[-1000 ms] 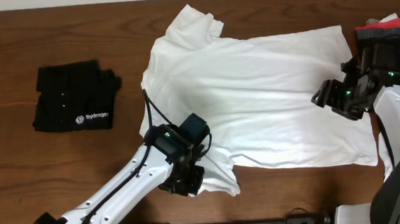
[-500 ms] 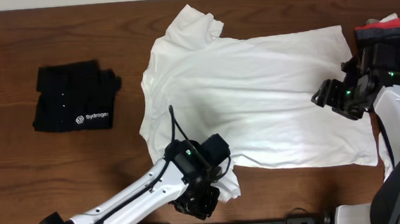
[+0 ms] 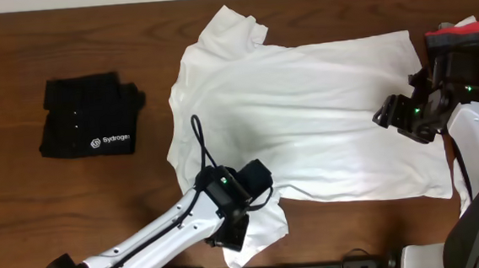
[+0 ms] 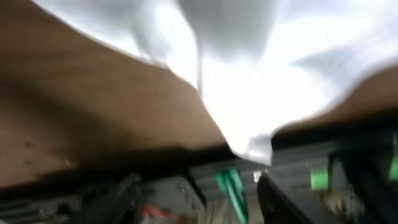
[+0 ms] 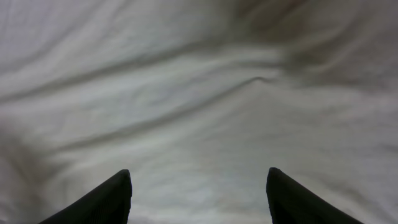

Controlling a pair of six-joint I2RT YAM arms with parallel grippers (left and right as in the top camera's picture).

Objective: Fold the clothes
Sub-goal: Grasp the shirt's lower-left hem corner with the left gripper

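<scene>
White T-shirt (image 3: 306, 121) is lying spread flat with no fold showing yet, its body passing beneath the right pincer (image 3: 382, 114) hovering wide and empty, its sleeve (image 3: 259, 225) sitting under the left pincer (image 3: 235, 236), whose grip I cannot tell.

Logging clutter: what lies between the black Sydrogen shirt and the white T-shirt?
Nothing but bare wooden table between black shirt and white T-shirt, per the overhead view.

Robot lab workstation: wooden table (image 3: 25, 208), robot arm (image 3: 149, 237) mounted at edge.
</scene>
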